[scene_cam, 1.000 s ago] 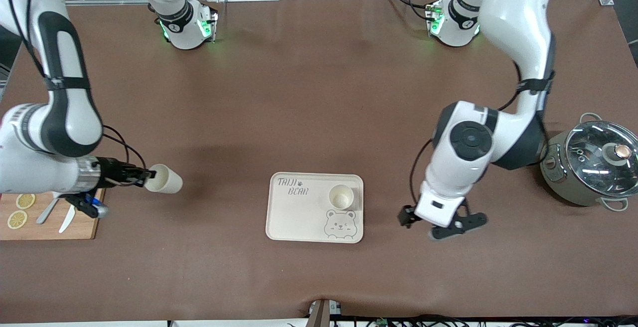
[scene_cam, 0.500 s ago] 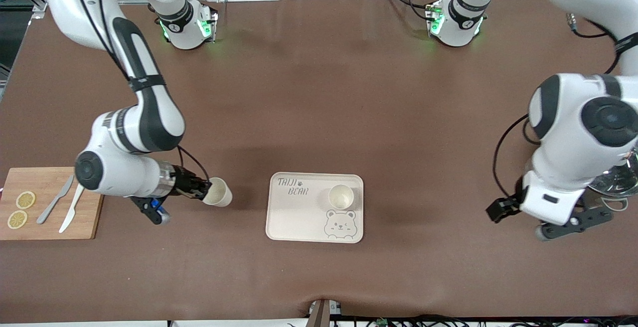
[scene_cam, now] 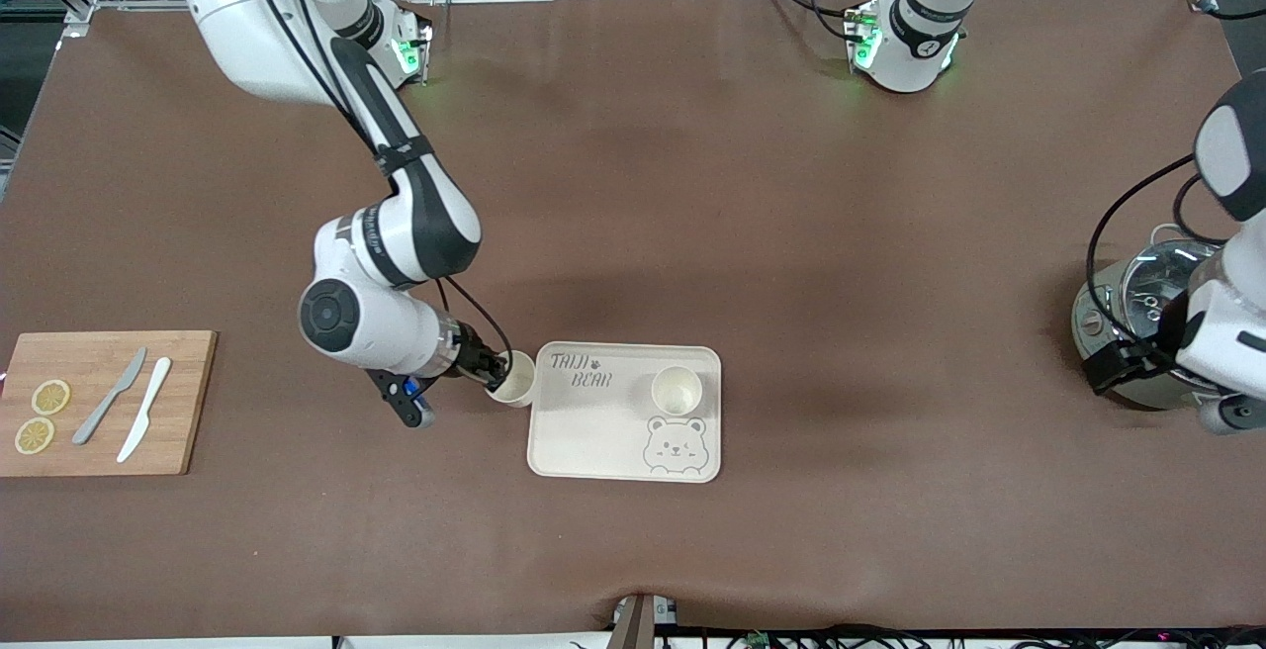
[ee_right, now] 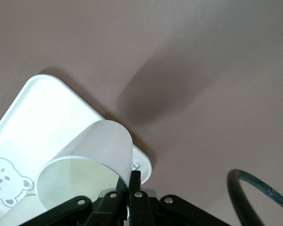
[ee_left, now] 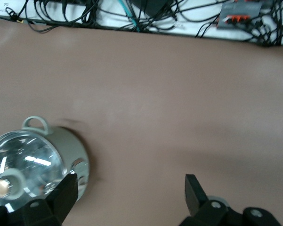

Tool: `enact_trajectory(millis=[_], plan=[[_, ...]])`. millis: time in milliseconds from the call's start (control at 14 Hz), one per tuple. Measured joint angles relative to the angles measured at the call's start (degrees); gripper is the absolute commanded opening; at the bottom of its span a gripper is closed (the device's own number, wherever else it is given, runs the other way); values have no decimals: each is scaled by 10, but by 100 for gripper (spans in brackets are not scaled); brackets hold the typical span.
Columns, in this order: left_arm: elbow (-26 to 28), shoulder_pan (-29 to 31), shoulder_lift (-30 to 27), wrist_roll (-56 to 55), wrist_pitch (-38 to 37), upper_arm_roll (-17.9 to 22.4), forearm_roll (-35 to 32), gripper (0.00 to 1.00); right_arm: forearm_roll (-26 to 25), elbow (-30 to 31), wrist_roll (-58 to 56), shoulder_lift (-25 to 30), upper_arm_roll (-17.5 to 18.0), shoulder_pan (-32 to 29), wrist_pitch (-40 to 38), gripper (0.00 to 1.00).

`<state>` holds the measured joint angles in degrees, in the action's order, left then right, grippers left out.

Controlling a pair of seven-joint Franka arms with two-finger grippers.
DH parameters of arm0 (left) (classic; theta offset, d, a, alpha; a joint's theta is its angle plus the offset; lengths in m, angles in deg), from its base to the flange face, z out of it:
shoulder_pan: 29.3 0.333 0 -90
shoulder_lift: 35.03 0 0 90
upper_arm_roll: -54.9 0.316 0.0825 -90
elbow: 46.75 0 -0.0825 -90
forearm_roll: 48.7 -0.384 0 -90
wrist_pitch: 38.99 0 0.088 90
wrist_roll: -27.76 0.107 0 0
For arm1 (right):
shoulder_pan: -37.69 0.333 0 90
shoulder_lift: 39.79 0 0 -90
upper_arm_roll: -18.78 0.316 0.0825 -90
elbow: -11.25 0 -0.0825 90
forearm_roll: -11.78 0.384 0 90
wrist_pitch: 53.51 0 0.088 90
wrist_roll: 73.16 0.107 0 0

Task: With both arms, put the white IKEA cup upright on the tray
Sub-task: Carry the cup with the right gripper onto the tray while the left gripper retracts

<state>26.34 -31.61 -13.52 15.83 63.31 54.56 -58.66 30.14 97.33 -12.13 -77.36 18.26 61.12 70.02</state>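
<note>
Carried from near the cutting board (scene_cam: 99, 402), the white cup (scene_cam: 514, 378), rim pinched by the right gripper (scene_cam: 492, 369) fingers, hangs tilted at the tray (scene_cam: 584, 431) edge, ready to be righted, while the left gripper (ee_left: 127, 197) waits spread and empty over the pot (scene_cam: 1137, 323).

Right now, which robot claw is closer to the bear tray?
The right claw: it holds a white cup at the tray edge. The left claw hangs open over the pot.

A white cup (scene_cam: 515, 379) is hanging tilted over the cream bear-printed tray's (scene_cam: 584, 431) edge at the right arm's end; another cup (scene_cam: 677, 391) is standing upright on it.
</note>
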Motion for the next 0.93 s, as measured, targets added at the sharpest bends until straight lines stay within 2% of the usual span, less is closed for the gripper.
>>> enact_trajectory(millis=[286, 571, 643, 714, 786, 857, 929], plan=[[1, 7, -35, 68, -63, 0, 0, 100, 0, 0, 39, -22, 0, 28, 40, 0], [31, 36, -70, 132, -83, 0, 30, 100, 0, -1, 55, -37, 0, 44, 55, 0], [42, 43, -81, 143, -90, -1, 38, 100, 0, -1, 58, -39, 0, 45, 57, 5], [53, 46, -92, 147, -93, -1, 47, 100, 0, -1, 59, -40, 0, 47, 63, 15], [67, 47, -106, 148, -94, -1, 55, 100, 0, -1, 60, -42, 0, 48, 68, 39], [83, 47, -123, 148, -95, -2, 60, 100, 0, -1, 60, -43, 0, 49, 72, 99], [101, 46, -140, 148, -95, -6, 64, 100, 0, -1, 60, -43, 0, 49, 74, 100]])
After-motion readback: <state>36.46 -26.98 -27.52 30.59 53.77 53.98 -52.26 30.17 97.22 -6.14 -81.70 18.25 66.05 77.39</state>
